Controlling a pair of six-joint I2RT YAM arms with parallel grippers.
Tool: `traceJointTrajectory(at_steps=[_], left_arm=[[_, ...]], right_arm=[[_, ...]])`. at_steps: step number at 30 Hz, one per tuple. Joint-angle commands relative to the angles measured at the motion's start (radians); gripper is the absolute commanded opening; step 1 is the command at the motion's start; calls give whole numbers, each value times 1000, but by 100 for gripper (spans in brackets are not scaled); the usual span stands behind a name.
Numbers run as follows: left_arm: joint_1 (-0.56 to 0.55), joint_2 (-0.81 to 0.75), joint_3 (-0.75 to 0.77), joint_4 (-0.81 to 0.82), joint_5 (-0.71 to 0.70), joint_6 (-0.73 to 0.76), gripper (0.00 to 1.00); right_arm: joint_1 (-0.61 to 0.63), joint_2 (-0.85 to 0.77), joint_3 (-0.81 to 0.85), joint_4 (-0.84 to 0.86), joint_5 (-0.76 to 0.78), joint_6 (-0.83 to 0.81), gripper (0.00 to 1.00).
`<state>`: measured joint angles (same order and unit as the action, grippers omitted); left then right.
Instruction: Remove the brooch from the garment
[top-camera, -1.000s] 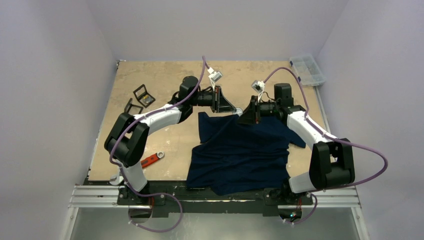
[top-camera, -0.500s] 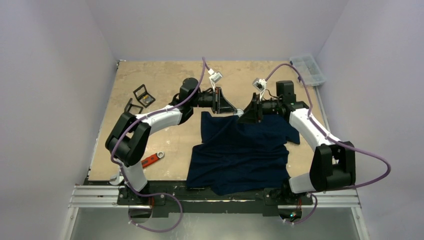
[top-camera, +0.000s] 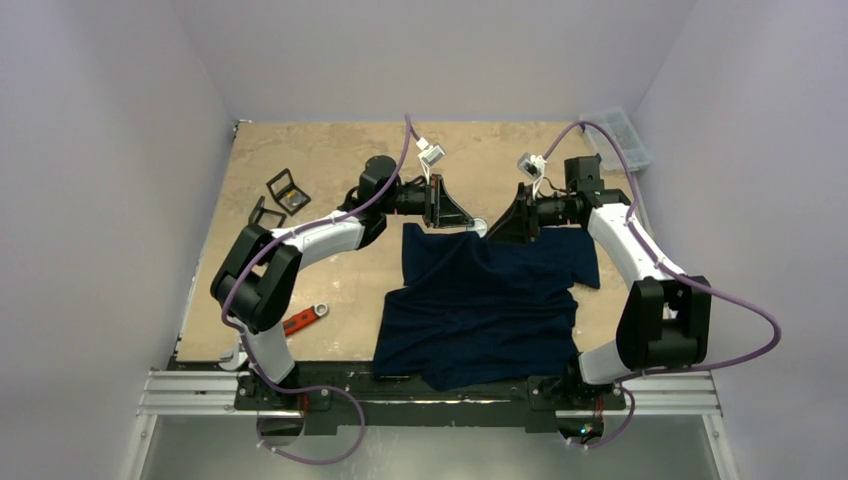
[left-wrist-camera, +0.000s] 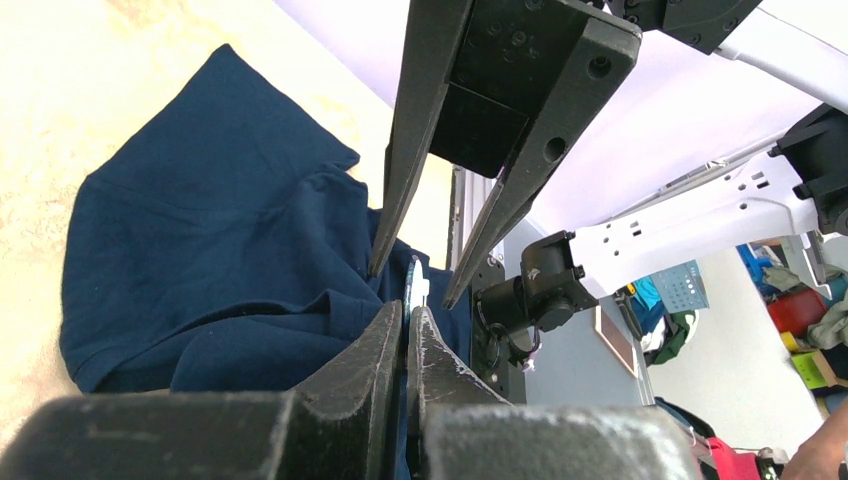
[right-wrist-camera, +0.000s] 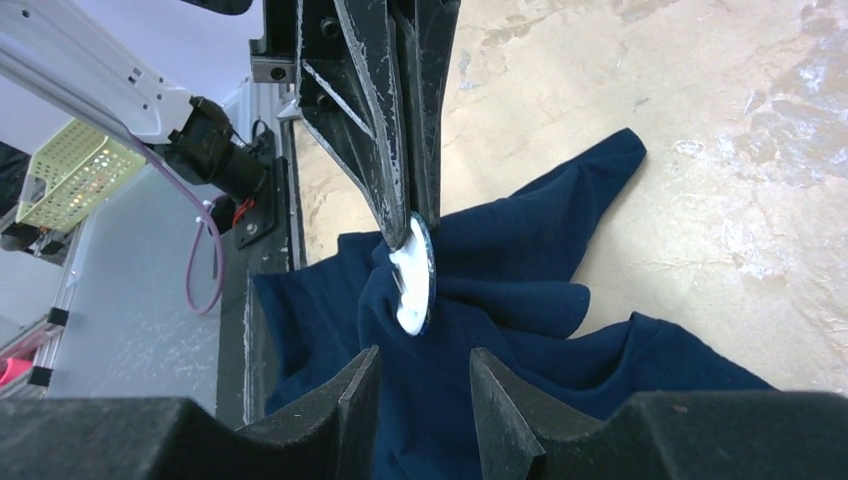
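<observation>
Pale lilac walls (top-camera: 120, 100), mottled tan tabletop (top-camera: 330, 150), silver rail (top-camera: 450, 397) along its near edge, grey surface (top-camera: 450, 455) below

From above, the brooch (top-camera: 480, 228) is a small white disc at the left gripper's fingertips.

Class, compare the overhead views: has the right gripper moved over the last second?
Yes. The right gripper has shifted to the right and slightly back, bringing its wrist closer to the bin in the far corner.

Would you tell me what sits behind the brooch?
The garment bunches directly behind the white brooch, which the left gripper pinches. Its pin and any fastening are covered.
</observation>
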<state>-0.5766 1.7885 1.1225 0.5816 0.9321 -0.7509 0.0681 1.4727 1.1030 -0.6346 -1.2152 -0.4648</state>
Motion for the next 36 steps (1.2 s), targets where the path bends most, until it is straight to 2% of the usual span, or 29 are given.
traceJointTrajectory(at_steps=[1, 8, 12, 14, 17, 18, 21, 23, 24, 27, 29, 32, 36], left_arm=[[-4, 1, 5, 66, 19, -7, 0], [-6, 7, 6, 78, 18, -19, 0], [-8, 5, 7, 78, 20, -19, 0], [-8, 4, 5, 78, 19, -20, 0], [-8, 2, 3, 73, 19, -13, 0], [-8, 0, 3, 67, 21, -1, 0], [-2, -18, 2, -3, 41, 70, 20], [10, -53, 2, -113, 47, 196, 27], [15, -74, 10, -222, 42, 291, 30], [20, -140, 54, -506, 0, 653, 36], [21, -169, 78, -630, -23, 832, 40], [23, -200, 81, -714, -32, 1012, 44], [10, -231, 69, -724, -14, 1178, 49]], right_arm=[[5, -9, 18, 68, -55, 50, 41], [23, -20, -12, 171, -49, 138, 37], [26, -17, -17, 195, -53, 164, 29], [25, -17, -17, 195, -56, 165, 23], [26, -17, -15, 186, -60, 152, 2], [26, -17, -11, 174, -61, 139, 0], [25, -15, 18, 92, -47, 62, 0], [27, -12, 47, 4, -21, -11, 0], [28, -11, 62, -33, 1, -52, 0], [42, -7, 102, -131, 58, -163, 0], [54, 0, 128, -192, 84, -229, 0], [80, 12, 166, -268, 128, -330, 0], [100, 16, 200, -308, 165, -383, 0]])
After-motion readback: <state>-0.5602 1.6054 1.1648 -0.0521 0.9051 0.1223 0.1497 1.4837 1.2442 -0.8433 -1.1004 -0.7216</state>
